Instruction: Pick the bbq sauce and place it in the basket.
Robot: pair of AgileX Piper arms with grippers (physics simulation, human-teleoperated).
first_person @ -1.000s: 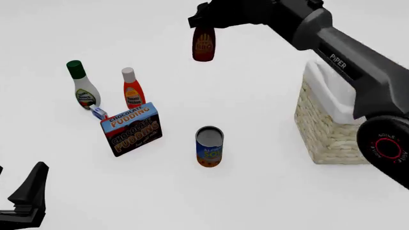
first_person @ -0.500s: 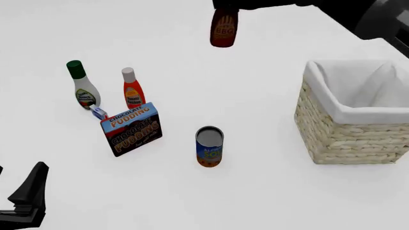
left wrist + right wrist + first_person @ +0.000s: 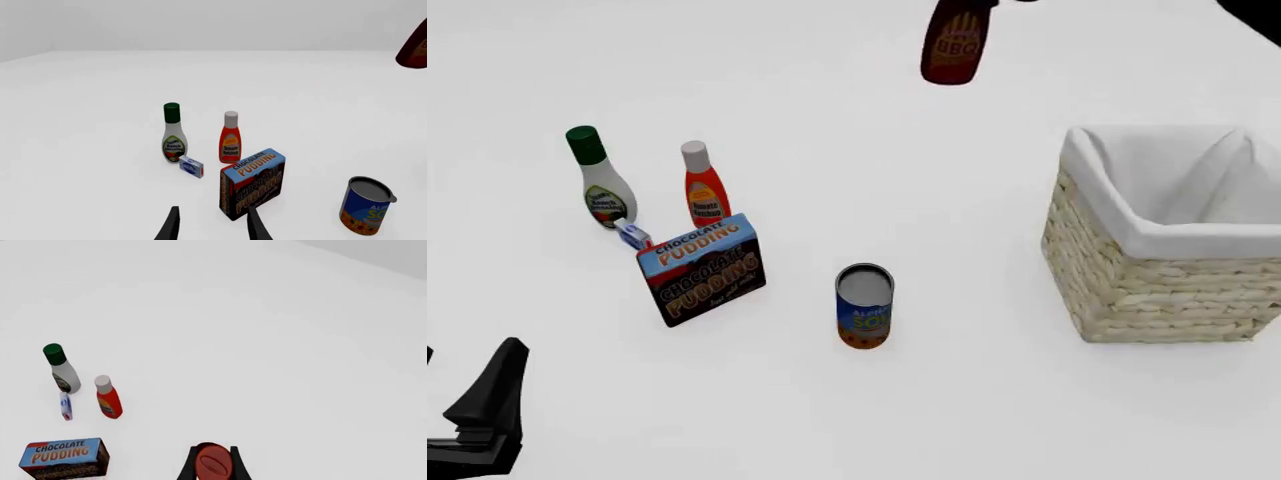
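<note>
The bbq sauce (image 3: 952,46) hangs high above the table at the top of the front view, further right than half a second ago and nearer the basket (image 3: 1121,275), though still left of its near rim and not over the opening. A second ago the right arm crossed in front of the basket; now almost all of it is out of the front view, and the basket's white lining shows fully. In the right wrist view the right gripper (image 3: 213,466) is clamped on the bottle, its two dark fingers (image 3: 191,465) pressing either side of the red cap (image 3: 213,464).

The left gripper (image 3: 210,226) has not moved, low at the near left corner of the front view; its fingers stand apart with nothing between them.

On the table nothing has shifted: the green-capped white bottle (image 3: 599,180), the white-capped orange bottle (image 3: 703,186), the small blue-and-white packet (image 3: 631,235), the chocolate pudding box (image 3: 702,268) and the can (image 3: 864,305).
</note>
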